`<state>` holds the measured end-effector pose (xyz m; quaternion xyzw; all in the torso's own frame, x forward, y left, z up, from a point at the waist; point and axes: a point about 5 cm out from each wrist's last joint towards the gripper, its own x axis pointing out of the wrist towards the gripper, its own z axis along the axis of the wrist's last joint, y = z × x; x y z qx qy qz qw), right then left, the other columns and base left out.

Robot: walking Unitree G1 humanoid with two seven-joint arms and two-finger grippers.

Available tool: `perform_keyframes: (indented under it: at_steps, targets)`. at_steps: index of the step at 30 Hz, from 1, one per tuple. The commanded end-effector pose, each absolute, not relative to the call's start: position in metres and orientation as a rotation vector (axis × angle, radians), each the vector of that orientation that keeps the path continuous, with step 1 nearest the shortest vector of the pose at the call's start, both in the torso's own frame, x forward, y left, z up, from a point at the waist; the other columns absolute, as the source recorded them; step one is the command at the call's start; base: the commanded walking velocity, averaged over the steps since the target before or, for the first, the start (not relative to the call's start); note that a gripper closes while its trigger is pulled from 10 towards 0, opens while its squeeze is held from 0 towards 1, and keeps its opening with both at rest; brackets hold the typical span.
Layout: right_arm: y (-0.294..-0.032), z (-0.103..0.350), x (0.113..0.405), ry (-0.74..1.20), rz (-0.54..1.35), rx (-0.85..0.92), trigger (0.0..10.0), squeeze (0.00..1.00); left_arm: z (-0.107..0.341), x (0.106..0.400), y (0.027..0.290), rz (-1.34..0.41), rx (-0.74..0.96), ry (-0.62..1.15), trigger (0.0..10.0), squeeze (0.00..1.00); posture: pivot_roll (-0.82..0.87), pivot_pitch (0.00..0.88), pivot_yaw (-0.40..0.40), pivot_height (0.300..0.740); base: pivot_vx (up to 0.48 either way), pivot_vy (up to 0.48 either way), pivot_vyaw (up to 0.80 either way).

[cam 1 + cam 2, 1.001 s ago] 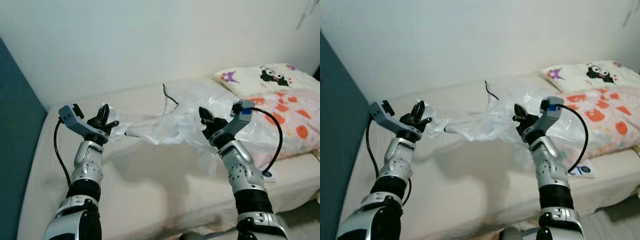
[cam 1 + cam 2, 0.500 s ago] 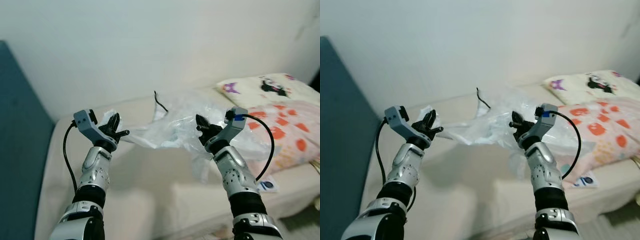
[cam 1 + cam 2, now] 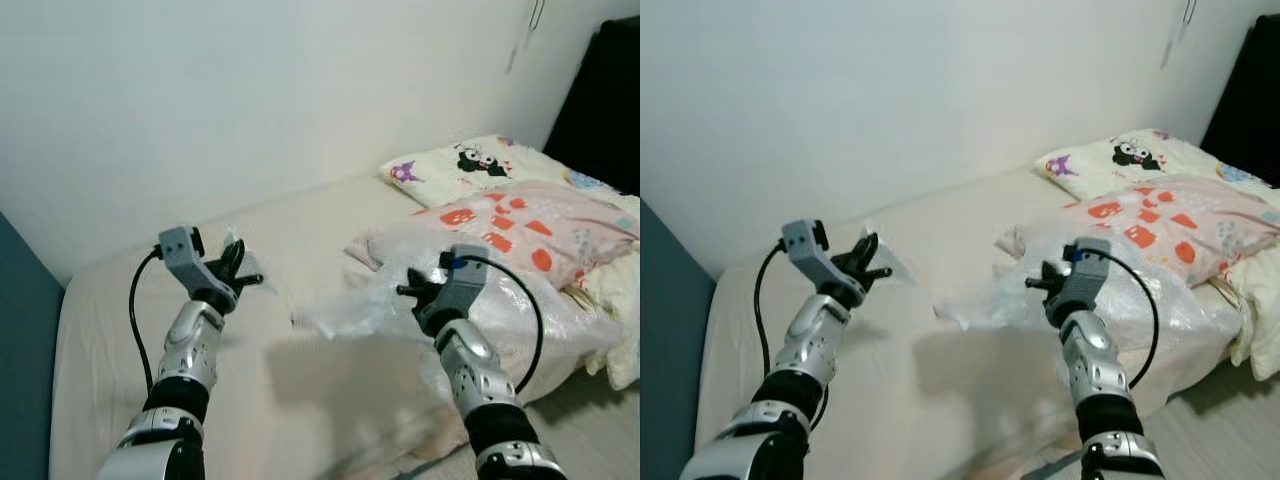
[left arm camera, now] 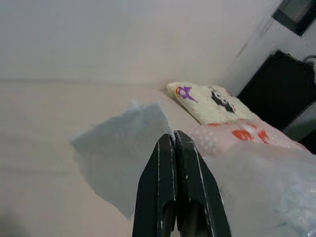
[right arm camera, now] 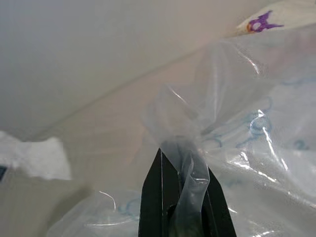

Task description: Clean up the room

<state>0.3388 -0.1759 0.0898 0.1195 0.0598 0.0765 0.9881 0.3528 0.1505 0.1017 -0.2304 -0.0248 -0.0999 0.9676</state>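
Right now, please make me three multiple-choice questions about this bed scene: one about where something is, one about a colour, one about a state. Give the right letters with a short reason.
1. Where does the cartoon-print pillow lie?
A. at the head of the bed, by the wall
B. on the floor
C. under the right arm

2. What colour are the blotches on the pink blanket?
A. green
B. orange-red
C. blue

3. What state is the right gripper in?
A. wide open, holding nothing
B. shut on the clear plastic sheet
C. resting flat on the mattress

Answers:
1 A, the pillow sits on the mattress beside the white wall, beyond the blanket.
2 B, the head views show orange-red patches on pink cloth.
3 B, the right wrist view shows the clear plastic sheet bunched between its closed fingers, raised above the bed.
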Motion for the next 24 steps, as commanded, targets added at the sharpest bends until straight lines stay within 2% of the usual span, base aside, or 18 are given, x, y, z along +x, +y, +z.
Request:
perform_keyframes:
  at_steps: [1, 11, 16, 17, 24]
  targets:
    - [-0.172, 0.092, 0.340, 0.114, 0.176, 0.242, 10.0, 0.00, 0.096, 0.350, 0.153, -0.194, -0.451, -0.026, 10.0, 0.00, -0.10, 0.000, 0.047, 0.740, 0.000, -0.480, 0.64]
    - [-0.167, 0.093, 0.341, 0.091, 0.201, 0.228, 10.0, 0.00, 0.087, 0.347, 0.150, -0.173, -0.446, 0.011, 10.0, 0.00, -0.10, 0.000, 0.044, 0.740, 0.000, 0.000, 0.65]
    - [-0.165, 0.092, 0.340, 0.093, 0.214, 0.231, 10.0, 0.00, 0.075, 0.341, 0.152, -0.172, -0.315, 0.075, 10.0, 0.00, -0.10, 0.000, 0.049, 0.740, 0.000, 0.000, 0.65]
    - [-0.164, 0.091, 0.339, 0.096, 0.218, 0.233, 10.0, 0.00, 0.068, 0.338, 0.156, -0.158, -0.271, 0.104, 10.0, 0.00, -0.10, 0.000, 0.050, 0.740, 0.000, 0.000, 0.65]
    - [-0.164, 0.080, 0.334, 0.139, 0.225, 0.225, 10.0, 0.00, 0.023, 0.308, 0.184, -0.045, -0.254, 0.298, 10.0, 0.00, -0.09, 0.000, 0.053, 0.740, 0.000, 0.000, 0.65]
